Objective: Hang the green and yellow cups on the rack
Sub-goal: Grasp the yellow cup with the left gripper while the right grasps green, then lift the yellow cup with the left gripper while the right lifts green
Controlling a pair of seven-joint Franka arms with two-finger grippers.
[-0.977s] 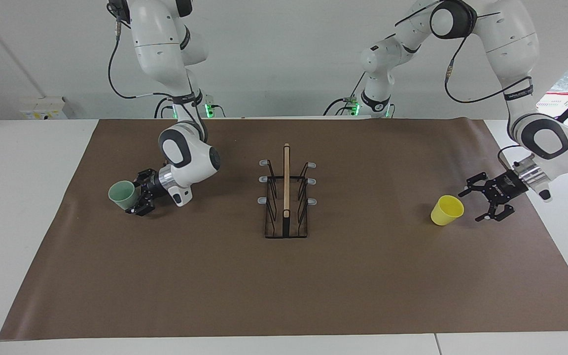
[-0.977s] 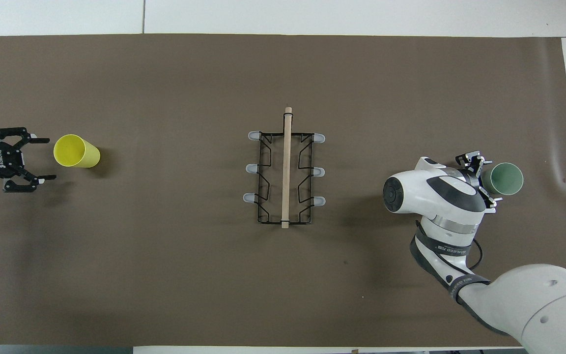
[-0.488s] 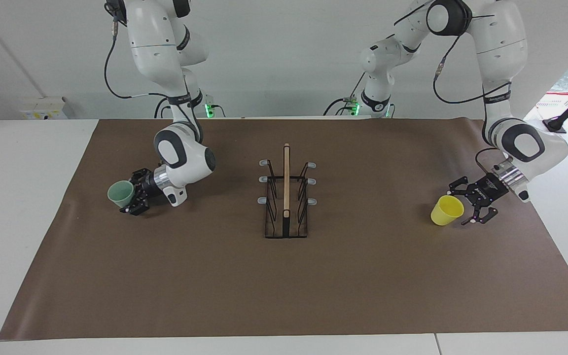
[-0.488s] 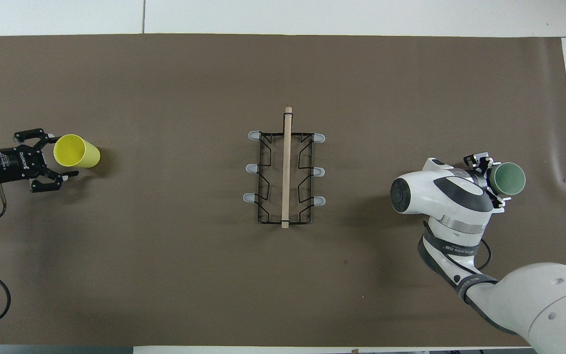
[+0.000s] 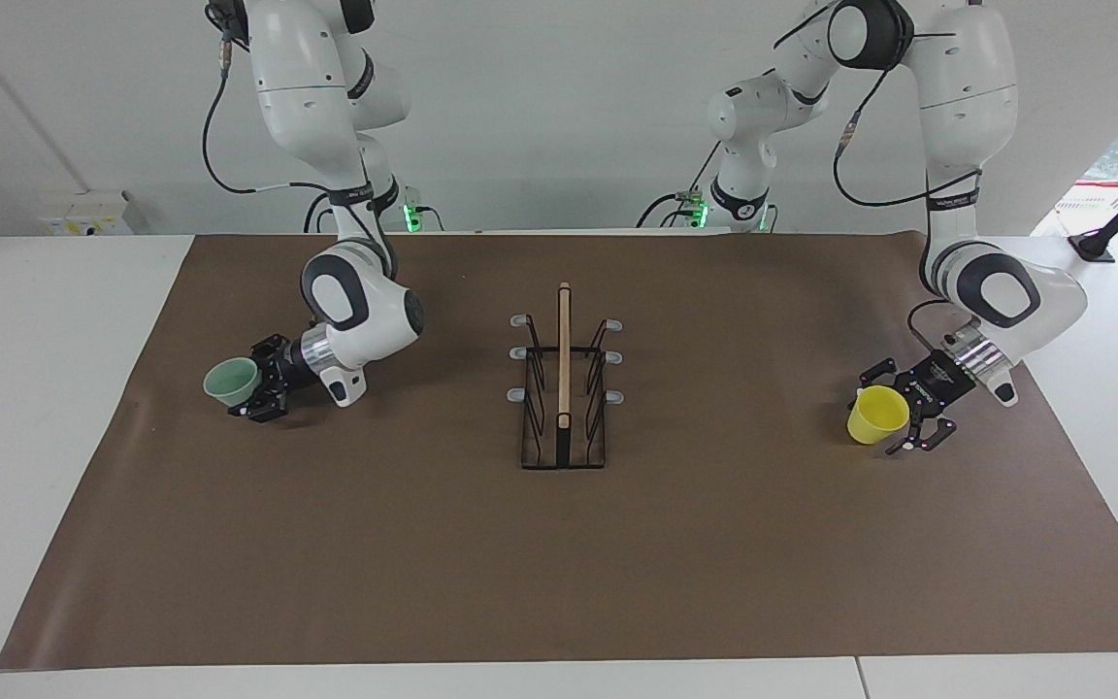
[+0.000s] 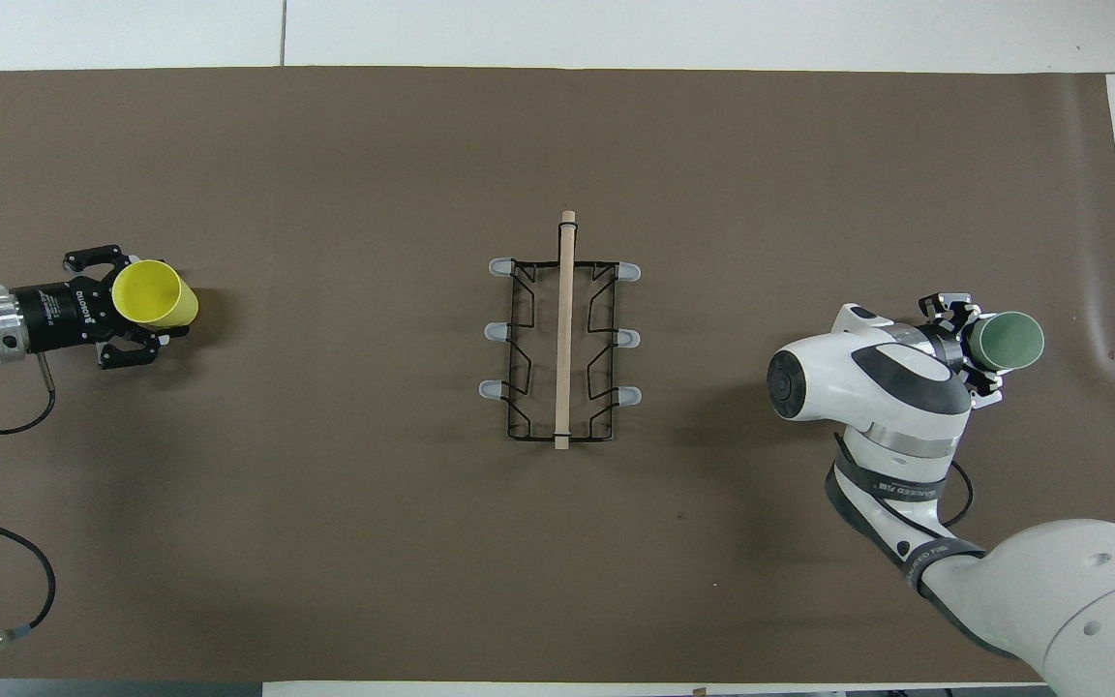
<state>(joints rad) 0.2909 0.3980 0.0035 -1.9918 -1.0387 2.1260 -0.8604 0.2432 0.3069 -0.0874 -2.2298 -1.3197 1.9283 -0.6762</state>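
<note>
I am only at the very start of this job, I think. No cup hangs on the rack point(image 5: 564, 359) yet, and all six of its grey-tipped prongs point(image 5: 518, 319) are bare. In my overhead view, with the rack as the middle of a clock, the yellow cup point(image 5: 877, 415) is out at about nine o'clock and the green cup point(image 5: 232, 381) is out at about three o'clock. Both are well away from the rack. The left gripper point(image 5: 901, 413) is down low at the yellow cup. Its jaws are apart, one on each side of the cup, and I do not see them pinching it yet. The right gripper point(image 5: 256, 384) is down low at the green cup, and its jaws look squeezed tight on the cup's wall. I think the green cup is grabbed and the yellow one is close to being grabbed. What is left is nearly everything: close on the yellow cup, lift both cups, carry them in to the rack and slip each one over a prong. The rack stands in the middle of a big brown paper sheet point(image 5: 559, 563). The sheet lies flat on a white table point(image 5: 54, 388) that shows at its edges. At twelve o'clock in my facing view there is a plain white wall point(image 5: 540, 97), and small green lights point(image 5: 411, 216) glow by the arm bases.
</note>
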